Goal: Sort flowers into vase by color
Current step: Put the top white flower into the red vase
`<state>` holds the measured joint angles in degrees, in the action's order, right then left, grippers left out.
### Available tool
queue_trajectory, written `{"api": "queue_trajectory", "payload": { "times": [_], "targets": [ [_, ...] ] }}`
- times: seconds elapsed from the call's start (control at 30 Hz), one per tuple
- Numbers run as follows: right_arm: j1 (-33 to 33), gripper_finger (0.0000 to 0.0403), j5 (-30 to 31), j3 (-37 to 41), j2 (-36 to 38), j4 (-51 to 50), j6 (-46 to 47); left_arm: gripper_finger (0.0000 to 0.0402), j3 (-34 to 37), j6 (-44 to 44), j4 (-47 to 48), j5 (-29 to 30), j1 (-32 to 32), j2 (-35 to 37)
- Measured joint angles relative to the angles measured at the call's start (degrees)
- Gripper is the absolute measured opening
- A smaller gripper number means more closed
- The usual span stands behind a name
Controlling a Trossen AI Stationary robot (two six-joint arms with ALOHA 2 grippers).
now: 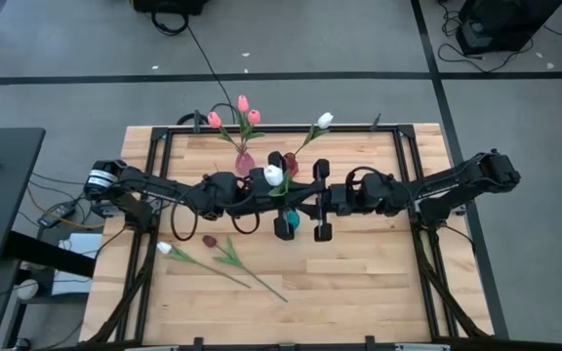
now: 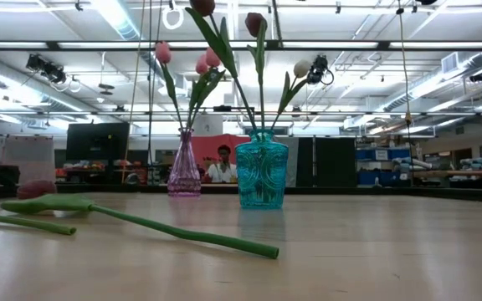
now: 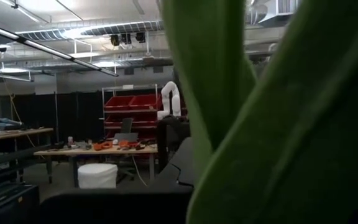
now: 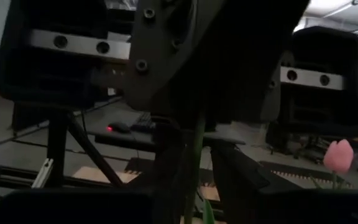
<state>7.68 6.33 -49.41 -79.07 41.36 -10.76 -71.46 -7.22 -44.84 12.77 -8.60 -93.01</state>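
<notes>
Wooden table (image 1: 359, 283) carries a teal glass vase (image 2: 261, 175) holding maroon tulips, a pink vase (image 2: 184, 167) with pink ones; left gripper (image 1: 261, 185) is clamped on a white-headed tulip (image 1: 274, 175) above the teal vase, right gripper (image 1: 305, 200) beside it, grip unclear; two tulips (image 1: 213, 255) lie loose

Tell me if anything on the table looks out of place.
Two tulips lie flat on the wood, a white one and a maroon one, not yet in a vase. The pink vase and teal vase stand upright.
</notes>
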Motion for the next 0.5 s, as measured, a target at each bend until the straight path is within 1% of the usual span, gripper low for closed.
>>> {"api": "queue_trajectory", "payload": {
  "times": [0.07,0.2,0.23,0.37,0.5],
  "targets": [
    [0.0,0.0079,0.1,0.0,0.0,-0.3,0.0,0.0001,0.0,0.0,0.3,0.0,0.0,0.0],
    [0.0,0.002,0.2,0.0,0.0,-0.3,-0.1,0.0001,0.0,0.0,0.9,0.1,-0.1,0.0],
    [0.0,0.0014,0.2,0.0,0.0,-0.3,-0.2,0.0001,0.0,0.0,1.0,0.1,-0.1,0.0],
    [0.0,0.0017,0.4,0.0,0.0,-0.3,-0.3,0.0001,0.0,0.0,1.7,0.5,-0.2,0.1],
    [0.2,0.0008,2.3,0.0,1.2,-3.0,-0.3,0.0001,0.0,0.0,4.9,2.2,-0.2,1.1]
  ]
}}
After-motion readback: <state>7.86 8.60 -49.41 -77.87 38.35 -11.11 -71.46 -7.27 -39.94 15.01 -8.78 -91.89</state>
